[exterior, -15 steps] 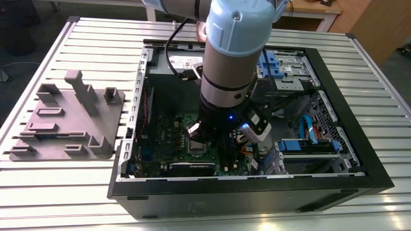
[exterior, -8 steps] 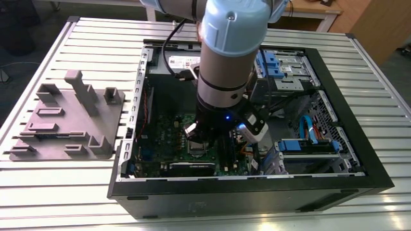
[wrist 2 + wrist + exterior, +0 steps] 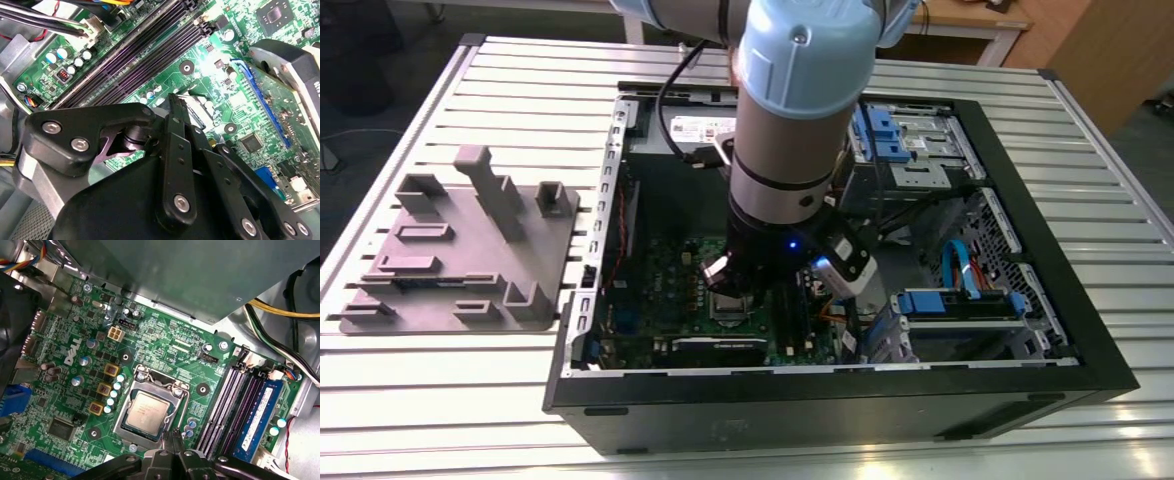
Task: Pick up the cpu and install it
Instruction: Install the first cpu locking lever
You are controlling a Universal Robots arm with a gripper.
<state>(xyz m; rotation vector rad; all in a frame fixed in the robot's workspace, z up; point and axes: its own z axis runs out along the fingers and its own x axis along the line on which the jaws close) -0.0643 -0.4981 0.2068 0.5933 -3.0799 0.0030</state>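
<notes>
Silver-grey cpu (image 3: 146, 412) lies in its metal-framed socket (image 3: 121, 421), the gripper (image 3: 174, 436) just beside it, jaws pressed together, empty.

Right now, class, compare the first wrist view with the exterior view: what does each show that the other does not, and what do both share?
First wrist view: the cpu lying inside its metal-framed socket, and a blue memory module in a slot beside it.
Exterior view: the grey plastic tray with raised blocks, on the slatted table at that view's left; the black computer case as a whole; and the arm reaching down into it.
Both: the green motherboard.
</notes>
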